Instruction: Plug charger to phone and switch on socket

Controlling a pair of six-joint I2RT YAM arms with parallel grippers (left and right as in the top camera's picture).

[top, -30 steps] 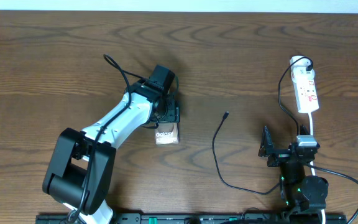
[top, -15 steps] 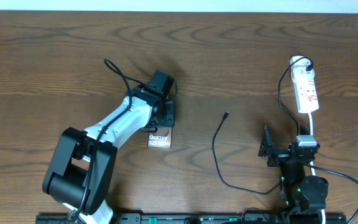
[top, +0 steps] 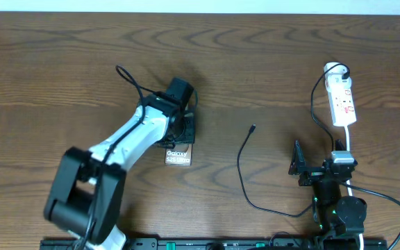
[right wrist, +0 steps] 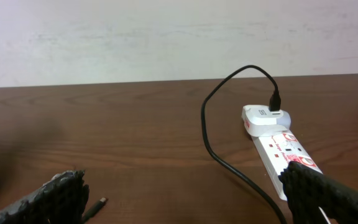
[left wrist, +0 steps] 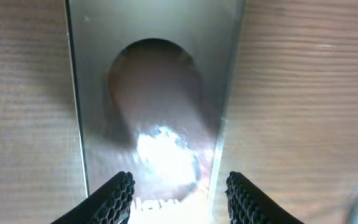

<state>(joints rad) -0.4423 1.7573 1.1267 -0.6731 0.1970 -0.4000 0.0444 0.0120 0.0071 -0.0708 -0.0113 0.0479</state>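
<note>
The phone (top: 178,155) lies flat on the table with its bronze face and white "Galaxy" lettering up. My left gripper (top: 184,132) hangs over its upper part. In the left wrist view the phone (left wrist: 154,81) runs from top to bottom of the frame and the partly open fingers (left wrist: 180,196) sit over it near the lettering, not clamped on its edges. The charger's tip (top: 253,128) lies loose mid-table and also shows in the right wrist view (right wrist: 97,204). The socket (top: 343,103) lies at the far right (right wrist: 284,149). My right gripper (top: 299,167) is open and empty (right wrist: 182,186).
The charger's thin black cable (top: 239,167) curves from the tip toward the right arm's base. A white adapter (right wrist: 263,118) with a black cable (right wrist: 210,130) sits in the socket's far end. A white cord (top: 351,142) runs from the socket toward the right arm.
One second ago the phone lay tilted. The left gripper turned it straight and shifted it slightly left. In the last half second the phone has stayed still. The right arm has not moved.
</note>
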